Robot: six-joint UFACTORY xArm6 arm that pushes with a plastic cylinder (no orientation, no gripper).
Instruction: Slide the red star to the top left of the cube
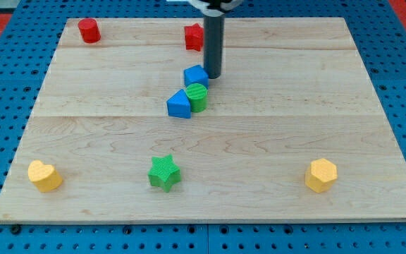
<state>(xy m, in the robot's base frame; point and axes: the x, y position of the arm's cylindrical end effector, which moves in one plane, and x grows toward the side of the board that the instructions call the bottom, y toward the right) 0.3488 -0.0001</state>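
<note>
While you watch, my tip (212,75) touches the blue cube's (196,75) right edge | red star (194,37) just beside rod, up-left | hand state: cannot tell, none shows.

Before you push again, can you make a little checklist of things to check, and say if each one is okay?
1. My tip in view: ok.
2. Tip behind the red star, ready to push: not ok; it sits by the blue cube.
3. Star just left of the rod: ok, its shape shows.
4. Spot top left of cube free: ok.
5. Green cylinder and blue triangular block crowd the cube: not ok.
</note>
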